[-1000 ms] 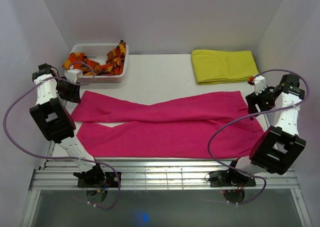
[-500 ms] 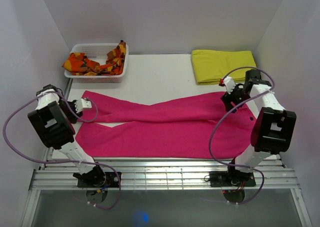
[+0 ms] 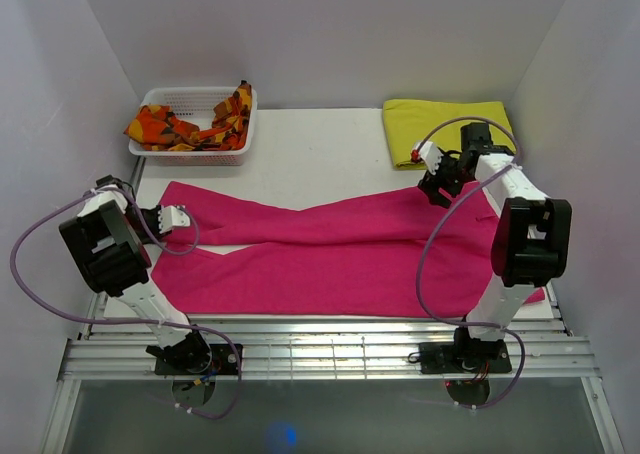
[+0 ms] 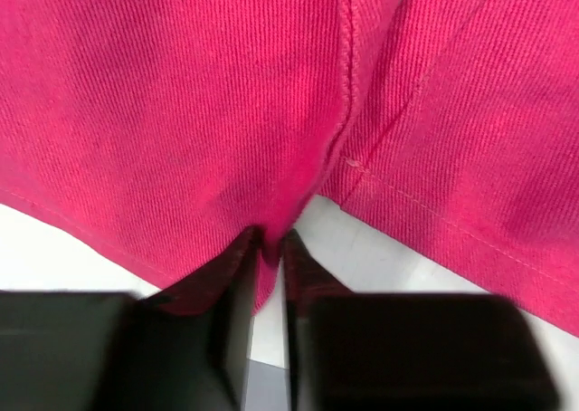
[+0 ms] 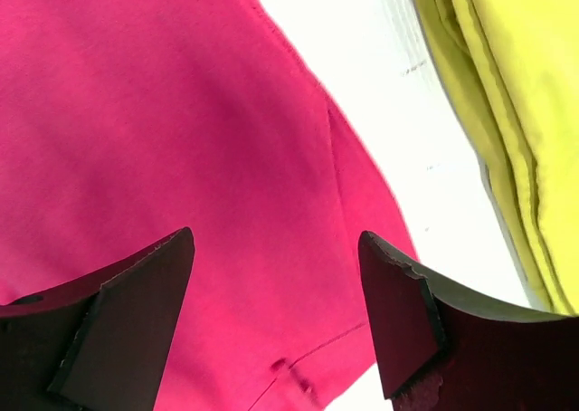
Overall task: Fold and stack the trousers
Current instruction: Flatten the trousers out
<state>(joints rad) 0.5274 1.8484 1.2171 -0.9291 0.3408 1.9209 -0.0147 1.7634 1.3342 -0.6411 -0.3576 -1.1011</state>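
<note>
The magenta-pink trousers (image 3: 340,249) lie flat across the table, legs pointing left and waist to the right. My left gripper (image 3: 183,217) is low at the left end of the far leg. In the left wrist view it (image 4: 269,248) is shut on a pinched fold of the trousers (image 4: 181,112) at the hem. My right gripper (image 3: 432,179) hovers over the far right corner of the trousers. In the right wrist view it (image 5: 276,239) is open and empty above the pink cloth (image 5: 181,112), whose edge runs between the jaws.
A folded yellow cloth (image 3: 448,131) lies at the back right, close beside my right gripper; it also shows in the right wrist view (image 5: 516,85). A white basket (image 3: 200,156) with orange-and-red patterned cloth (image 3: 165,129) stands at the back left. Metal rails (image 3: 320,344) run along the near edge.
My left gripper came down from beside the basket to the far leg's end and shut on the fabric. My right gripper swung left and farther back to the trousers' far right corner.
</note>
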